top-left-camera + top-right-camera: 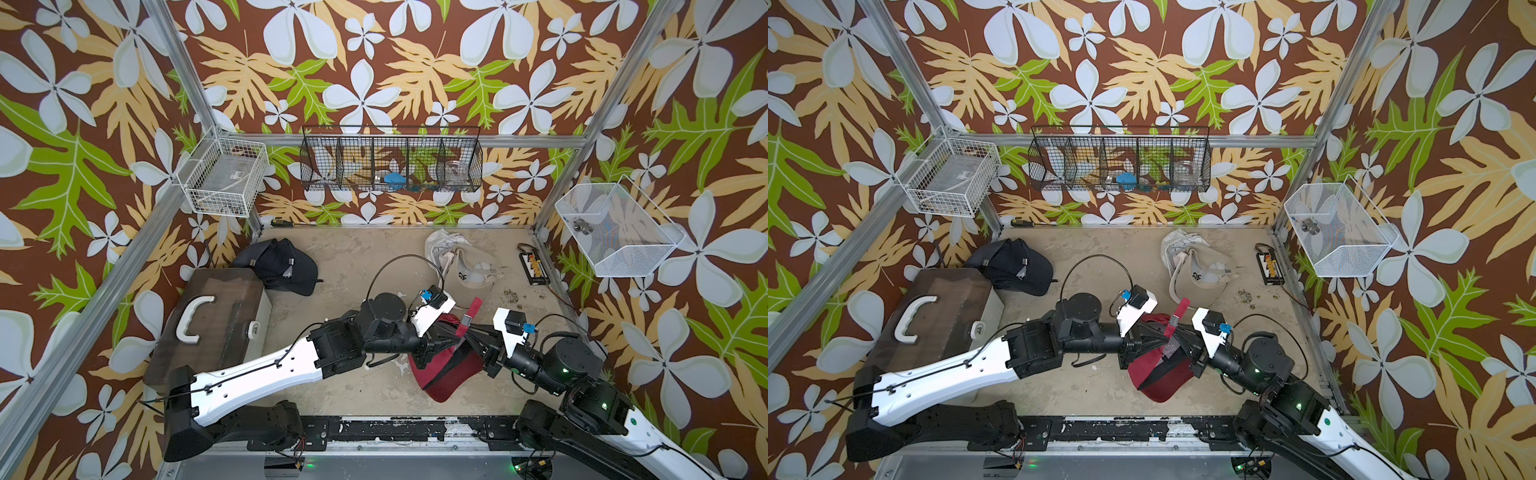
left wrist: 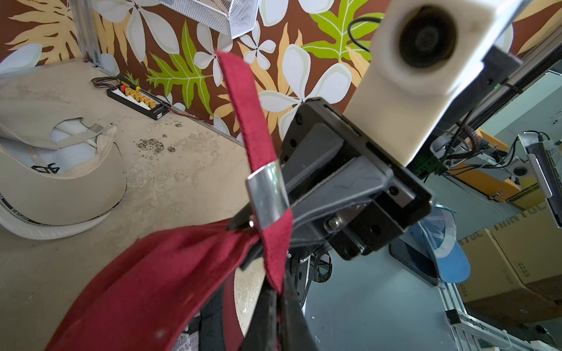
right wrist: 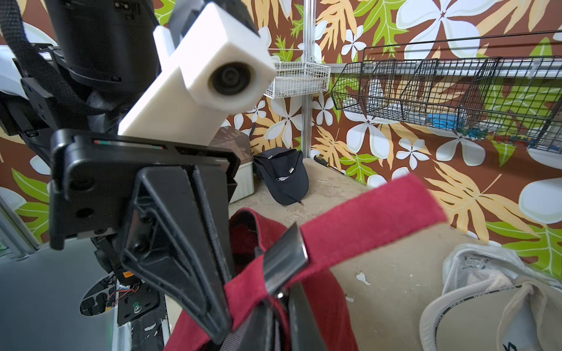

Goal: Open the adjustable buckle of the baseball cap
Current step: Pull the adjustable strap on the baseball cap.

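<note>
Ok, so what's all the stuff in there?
red cap: 1, red, front middle, between both hands
strap: 1, red, up through buckle
buckle: 1, silver, on strap
black cap: 1, black, back left
pale caps: maybe 2, beige and white, back right
box: 1, brown lid, left
wire baskets: 3, two white, one black, on walls
screwdriver: 1, black-yellow, back edge
connector board: 1, black, right edge
left hand: 1, black, pinching strap
right hand: 1, black, pinching buckle

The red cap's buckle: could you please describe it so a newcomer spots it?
Above the sandy table, find the red cap at the front. Its buckle is the silver clasp on the raised strap; the black cap and beige cap lie farther back.
</note>
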